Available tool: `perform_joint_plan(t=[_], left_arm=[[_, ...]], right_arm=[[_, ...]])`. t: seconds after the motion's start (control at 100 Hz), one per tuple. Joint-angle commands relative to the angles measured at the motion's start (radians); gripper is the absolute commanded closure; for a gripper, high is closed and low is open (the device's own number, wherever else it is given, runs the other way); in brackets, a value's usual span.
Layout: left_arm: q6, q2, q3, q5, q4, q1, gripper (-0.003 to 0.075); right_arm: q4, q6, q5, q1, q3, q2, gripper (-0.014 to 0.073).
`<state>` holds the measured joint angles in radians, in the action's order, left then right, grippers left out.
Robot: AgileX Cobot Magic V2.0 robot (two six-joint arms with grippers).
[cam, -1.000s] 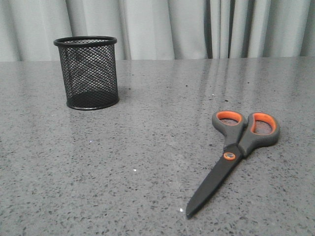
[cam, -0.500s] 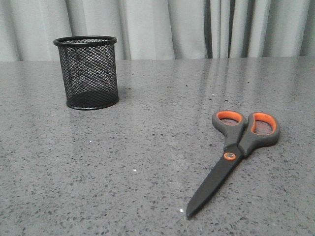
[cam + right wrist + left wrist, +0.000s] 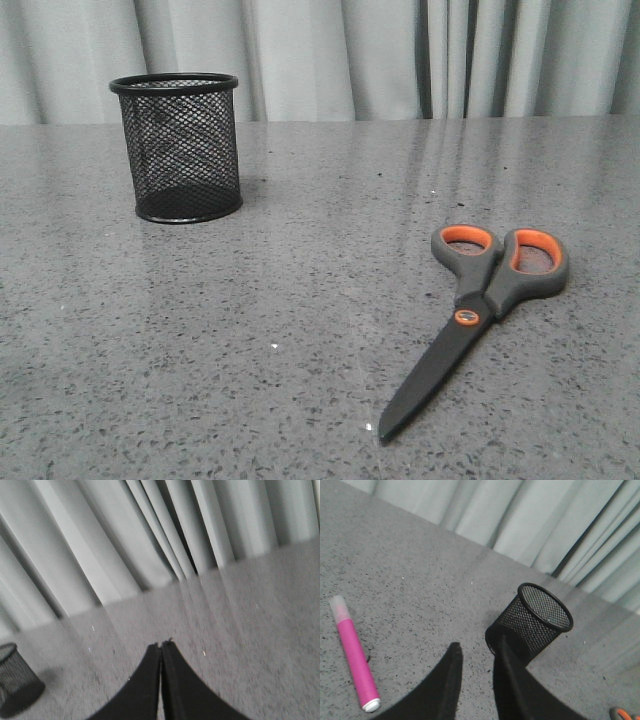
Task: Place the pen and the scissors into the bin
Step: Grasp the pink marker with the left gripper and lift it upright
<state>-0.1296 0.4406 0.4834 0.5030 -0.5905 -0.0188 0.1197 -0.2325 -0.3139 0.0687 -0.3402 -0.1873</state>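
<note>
Upright, the black mesh pencil cup (image 3: 179, 146) stands far left on the grey speckled table (image 3: 300, 300); scissors (image 3: 478, 310) lie flat, well apart to its right, blades closed. Pink pen (image 3: 354, 654) lies flat on the table. Left gripper (image 3: 477, 652) fingers slightly parted, holding nothing. Right gripper (image 3: 161, 645) fingers pressed together, empty

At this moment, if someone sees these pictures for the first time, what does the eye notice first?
Probably the scissors, lying flat and closed at the front right of the grey table, their orange loops bright. Next, the black mesh bin standing upright at the far left, empty. In the left wrist view, the pink pen lies on the table.
</note>
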Motion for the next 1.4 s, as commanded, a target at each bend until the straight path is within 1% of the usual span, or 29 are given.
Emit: perform_joint_plan(t=[0.0,0.04,0.13,0.2,0.32,0.39,0.44,0.61,0.76,0.83,1.11,1.31,1.36,1.39], left_arm=[[-0.004,0.147,0.136,0.051,0.001,0.001,0.0444],[-0.004,0.217,0.19,0.079,0.004,0.001,0.0423],[0.018,0.343,0.293,0.132,0.044,0.001,0.0422],[0.086,0.424,0.363,0.172,0.129,0.001,0.0424],[0.203,0.558,0.459,0.274,0.33,0.001,0.0424],[0.242,0.629,0.493,0.325,0.403,0.001,0.0424],[0.244,0.674,0.505,0.348,0.427,-0.001,0.0425],[0.248,0.805,0.511,0.359,0.423,-0.028,0.0429],[0.293,0.882,0.511,0.345,0.421,-0.057,0.0479],[0.298,0.899,0.511,0.325,0.421,-0.063,0.0491],[0.298,0.983,0.511,0.306,0.425,-0.063,0.0491],[0.298,1.021,0.511,0.278,0.464,-0.063,0.0492],[0.298,1.025,0.511,0.279,0.465,-0.063,0.0511],[0.295,1.03,0.511,0.279,0.465,-0.063,0.0549]], right_arm=[[0.0,0.012,-0.042,-0.002,-0.107,-0.102,0.0498],[0.0,0.012,-0.078,-0.002,-0.144,-0.137,0.044],[0.0,0.012,-0.15,0.008,-0.21,-0.21,0.0323],[0.0,0.012,-0.174,0.021,-0.239,-0.244,0.0274],[0.001,0.012,-0.175,0.047,-0.249,-0.262,0.0273],[0.001,0.012,-0.175,0.057,-0.249,-0.262,0.0273],[0.001,0.012,-0.175,0.056,-0.249,-0.262,0.0273],[0.001,0.012,-0.172,0.056,-0.249,-0.262,0.0274],[0.001,0.012,-0.172,0.056,-0.249,-0.262,0.0274],[0.001,0.012,-0.172,0.056,-0.249,-0.262,0.0274],[0.001,0.012,-0.172,0.056,-0.249,-0.262,0.0274],[0.003,0.012,-0.174,0.056,-0.249,-0.262,0.0274],[0.003,0.012,-0.174,0.056,-0.249,-0.262,0.0274],[0.003,0.012,-0.174,0.056,-0.249,-0.262,0.0274]])
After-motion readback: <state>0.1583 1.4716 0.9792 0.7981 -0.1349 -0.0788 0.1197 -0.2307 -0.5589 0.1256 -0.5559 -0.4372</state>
